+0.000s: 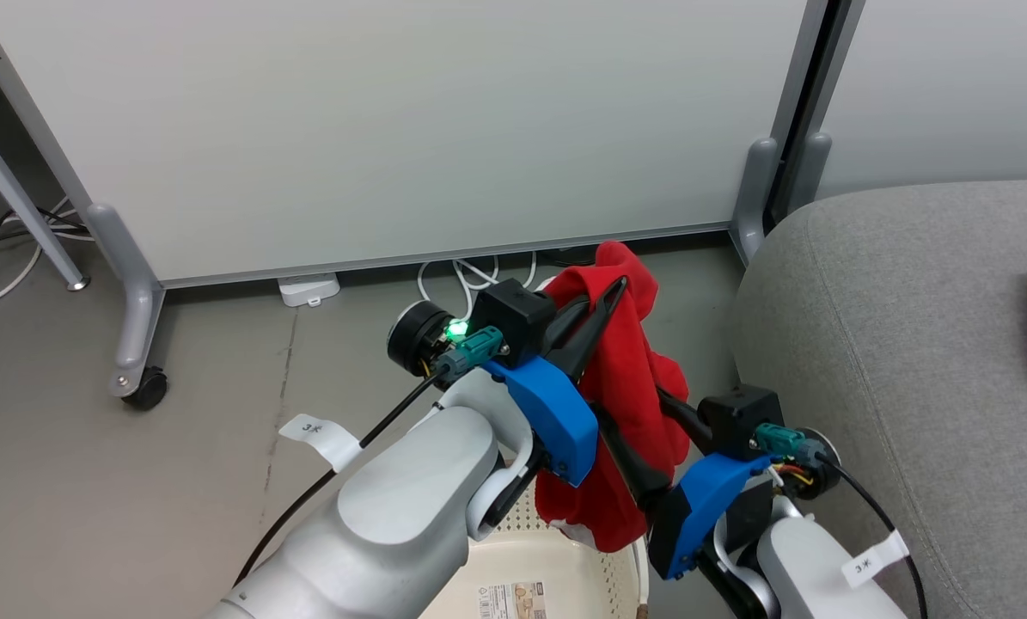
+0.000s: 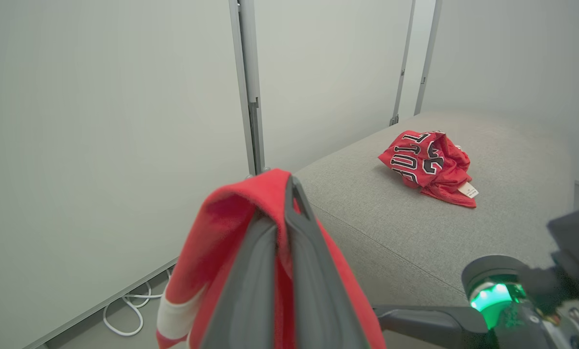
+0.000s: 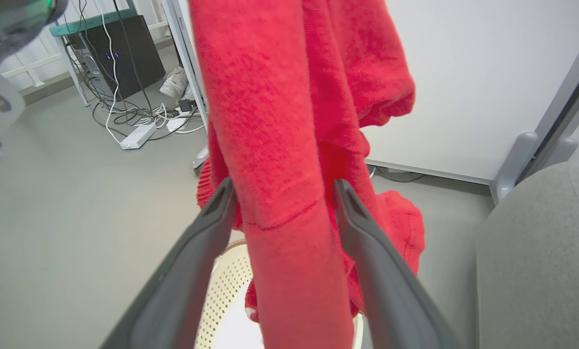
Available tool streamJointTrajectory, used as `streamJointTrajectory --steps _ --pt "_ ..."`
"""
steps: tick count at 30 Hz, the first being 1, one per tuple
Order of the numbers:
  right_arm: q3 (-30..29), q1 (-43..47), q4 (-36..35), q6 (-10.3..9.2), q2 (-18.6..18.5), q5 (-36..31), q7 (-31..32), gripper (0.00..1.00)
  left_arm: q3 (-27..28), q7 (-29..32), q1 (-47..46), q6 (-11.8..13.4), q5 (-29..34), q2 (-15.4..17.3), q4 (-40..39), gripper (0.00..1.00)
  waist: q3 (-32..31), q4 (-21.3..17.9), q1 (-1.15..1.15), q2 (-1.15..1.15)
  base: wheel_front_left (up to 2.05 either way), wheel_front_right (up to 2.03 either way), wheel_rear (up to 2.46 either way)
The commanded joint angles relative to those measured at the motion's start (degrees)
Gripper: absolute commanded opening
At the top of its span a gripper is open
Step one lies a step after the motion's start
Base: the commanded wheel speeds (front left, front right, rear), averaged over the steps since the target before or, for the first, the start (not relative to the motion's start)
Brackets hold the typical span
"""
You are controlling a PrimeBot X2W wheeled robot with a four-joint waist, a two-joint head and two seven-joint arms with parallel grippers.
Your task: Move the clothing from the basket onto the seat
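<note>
— Red shorts (image 1: 642,370) up high, white stripe on one side, pinched by the left tool (image 1: 618,288), fingers (image 2: 313,271) pressed together on the fold.
— Draped over the tips?
— Yes, over the tips and down both sides, hanging below the left tool.
— And the right tool (image 3: 283,189)?
— Lower down, just under the left tool. Spread wide, one finger on each side of the hanging shorts. Touching the cloth or not, hard to tell.
— Under both tools?
— Cream basket (image 1: 595,580) with little holes, straight below, on the grey floor (image 1: 135,499). Bottom end of the shorts dangling over the inside.
— Past the right tool?
— Big grey seat (image 1: 908,344), just beside the right tool. Red jersey (image 2: 427,162) with black letters crumpled on top, well apart from both tools. White tag (image 2: 467,190) on the jersey too.
— Behind the tools?
— Pale panel (image 1: 393,129) on little wheels, white cords (image 1: 470,275) on the floor under the bottom edge. Green light (image 1: 457,327) glowing on the left tool's wrist.
</note>
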Motion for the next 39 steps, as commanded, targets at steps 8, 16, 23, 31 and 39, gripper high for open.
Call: streamJointTrajectory --steps 8,16,23,31,39 --pt "0.6 -8.0 10.1 0.03 -0.1 1.3 -3.7 0.00 -2.7 -0.4 -1.9 0.6 -2.1 0.0 -0.8 0.00 0.2 0.8 0.00 0.00 0.00 0.00 0.00" --pt "2.6 -10.6 15.0 0.03 -0.1 3.2 -6.8 0.00 -4.3 -1.0 -2.6 1.1 -3.6 0.0 0.4 0.00 -0.1 0.8 0.00 0.00 0.00 0.00 0.00" --pt "4.0 -11.6 16.8 0.03 -0.1 4.6 -8.7 0.00 -5.3 -1.1 -2.8 1.2 -5.0 0.0 1.5 0.02 -0.3 0.2 0.00 0.00 0.00 0.00 0.00" --pt "4.9 -12.3 18.6 0.03 -0.1 6.2 -10.1 0.00 -6.0 -1.3 -3.3 1.4 -6.0 0.0 2.4 1.00 -0.4 -0.2 0.00 0.00 0.00 0.00 0.00" --pt "4.5 -13.1 19.8 0.03 -0.1 7.5 -11.5 0.00 -6.5 -2.0 -1.4 1.3 -6.9 0.0 3.2 1.00 -0.5 -0.3 0.00 0.00 0.00 0.00 0.00"
